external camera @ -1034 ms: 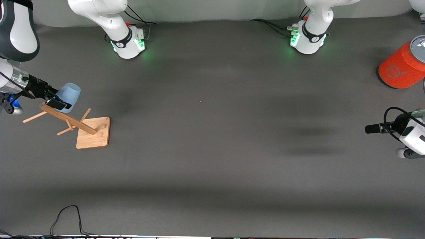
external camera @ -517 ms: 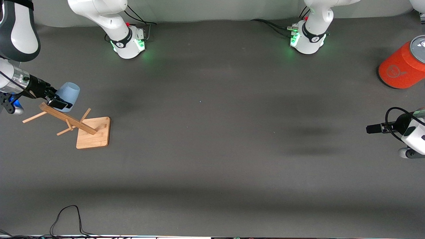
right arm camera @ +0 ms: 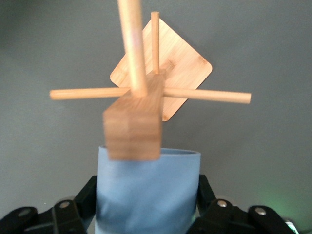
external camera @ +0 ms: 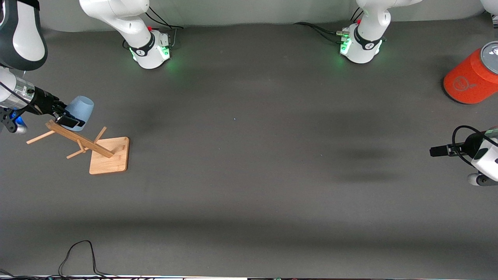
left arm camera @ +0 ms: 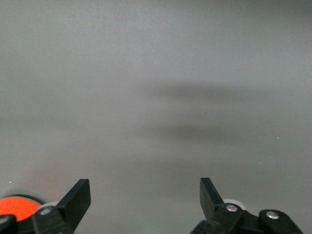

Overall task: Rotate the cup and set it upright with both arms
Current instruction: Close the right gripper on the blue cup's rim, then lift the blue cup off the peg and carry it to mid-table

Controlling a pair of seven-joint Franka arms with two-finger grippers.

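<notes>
The pale blue cup (external camera: 80, 108) is in my right gripper (external camera: 68, 119), which is shut on its sides. The cup is held tilted in the air at the top end of an upright wooden peg rack (external camera: 79, 140). In the right wrist view the cup (right arm camera: 148, 187) fills the space between the black fingers (right arm camera: 89, 193), and the rack's top block (right arm camera: 134, 122) sits just in front of it. My left gripper (external camera: 433, 151) is open and empty, waiting over bare table at the left arm's end. Its open gripper (left arm camera: 145, 195) shows in the left wrist view.
The rack's square wooden base (external camera: 109, 156) rests on the table near the right arm's end, with pegs sticking out sideways. A large orange cylinder with a grey lid (external camera: 471, 77) lies at the left arm's end; its edge shows in the left wrist view (left arm camera: 17, 206).
My right gripper has closed on the cup at the rack's top. My left gripper has hardly moved.
</notes>
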